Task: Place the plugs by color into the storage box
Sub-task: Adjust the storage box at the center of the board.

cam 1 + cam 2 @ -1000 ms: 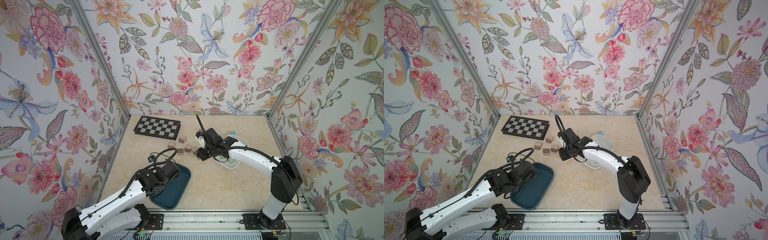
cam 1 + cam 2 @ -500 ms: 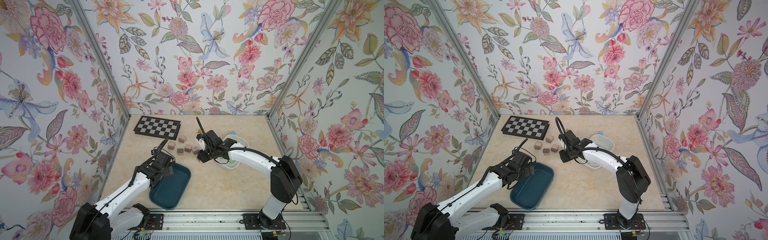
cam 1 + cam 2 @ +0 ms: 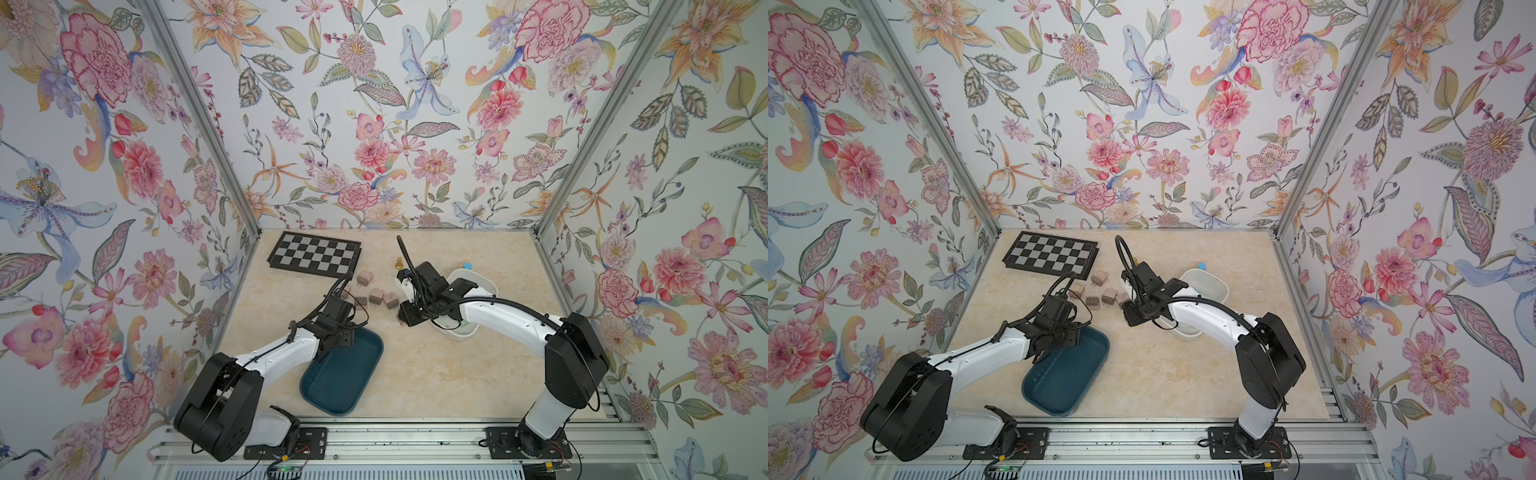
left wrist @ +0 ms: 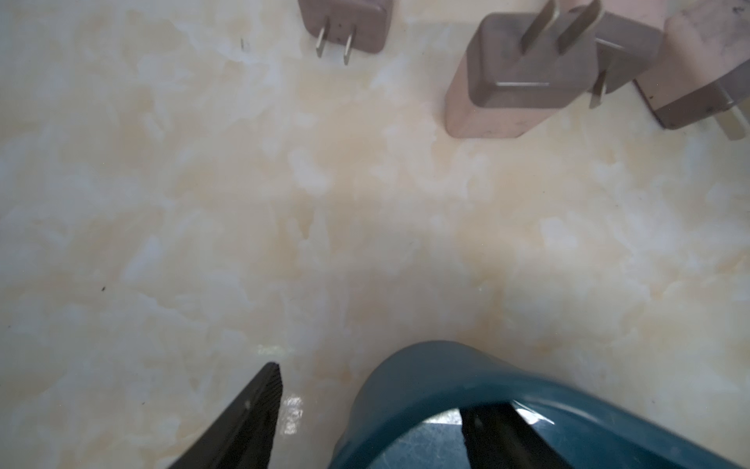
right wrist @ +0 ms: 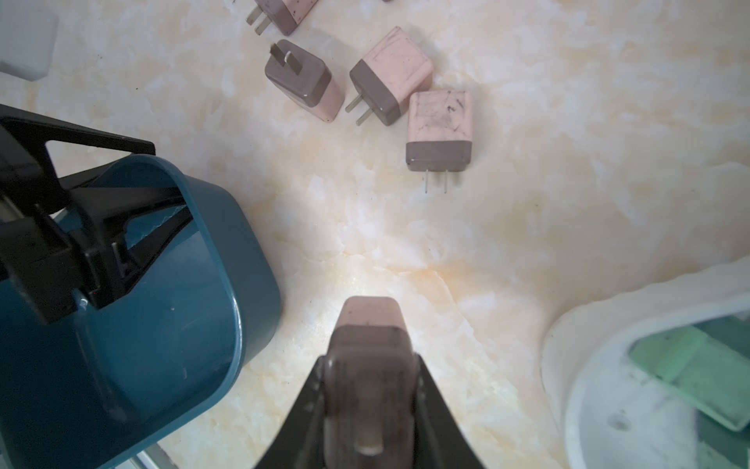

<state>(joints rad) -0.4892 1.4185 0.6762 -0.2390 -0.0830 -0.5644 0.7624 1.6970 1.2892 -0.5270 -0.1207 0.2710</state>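
My right gripper (image 5: 367, 390) holds one plug (image 5: 368, 349) above the table (image 3: 436, 374), between the tray (image 3: 345, 374) on my left and the tub (image 3: 478, 282) on my right. Loose plugs (image 3: 376, 296) lie beyond, before the chessboard (image 3: 313, 254). My left gripper (image 4: 365, 410) straddles the tray's rim.

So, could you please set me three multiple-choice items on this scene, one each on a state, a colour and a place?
1. The left gripper is:
A. shut on a plug
B. open astride the blue bin rim
C. shut and empty

2. The held plug in the right gripper is:
A. green
B. blue
C. pink-mauve

3. The green plugs lie:
A. in the white bin
B. in the blue bin
C. in the right gripper

Key:
1 B, its jaws stand either side of the bin wall.
2 C, the right wrist view shows its colour.
3 A, green shows inside the white rim.
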